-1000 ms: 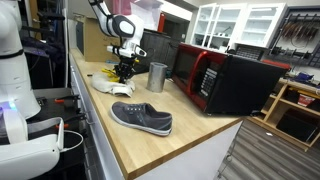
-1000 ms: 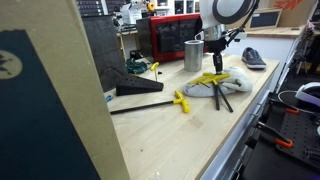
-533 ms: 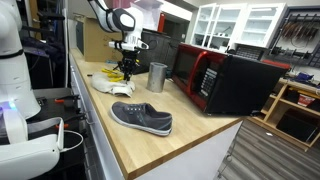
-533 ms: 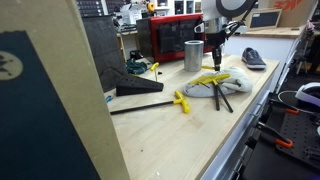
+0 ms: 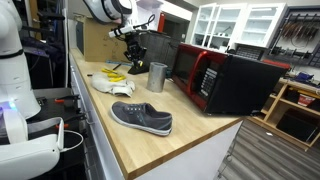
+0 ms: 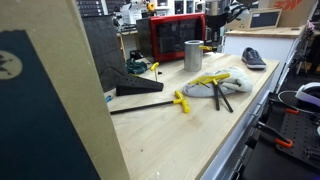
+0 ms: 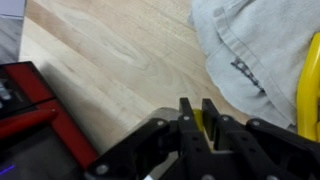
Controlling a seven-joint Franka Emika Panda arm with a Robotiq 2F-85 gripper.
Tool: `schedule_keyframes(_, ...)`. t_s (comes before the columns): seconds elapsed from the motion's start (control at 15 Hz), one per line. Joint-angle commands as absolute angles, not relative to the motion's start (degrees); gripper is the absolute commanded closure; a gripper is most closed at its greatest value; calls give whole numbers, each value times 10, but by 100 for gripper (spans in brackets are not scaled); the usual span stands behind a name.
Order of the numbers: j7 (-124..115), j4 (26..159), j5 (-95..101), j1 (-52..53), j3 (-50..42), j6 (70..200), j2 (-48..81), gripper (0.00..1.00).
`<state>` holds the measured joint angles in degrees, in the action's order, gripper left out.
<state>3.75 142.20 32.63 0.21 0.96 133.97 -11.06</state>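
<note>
No legible text or labels

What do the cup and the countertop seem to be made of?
The cup looks like metal: dull silver-grey wall with soft sheen. The countertop seems light wood, matte: grain lines and plank seams show.

Bright, even room light; soft shadows are cast on the table [image 5: 200, 125]. The wrist view is blurred, the gripper [image 7: 198, 108] rendered out of focus.
</note>
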Motion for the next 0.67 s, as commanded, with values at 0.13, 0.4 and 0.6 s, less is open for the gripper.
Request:
schedule_keyframes(0.13, -154, 1412, 477, -14, 55, 1326, -155, 96)
schedule_keyframes(0.4, -124, 1427, 446, 14, 50, 1342, -174, 96)
schedule_keyframes(0.6, -41, 1457, 384, 35, 42, 1350, -171, 96)
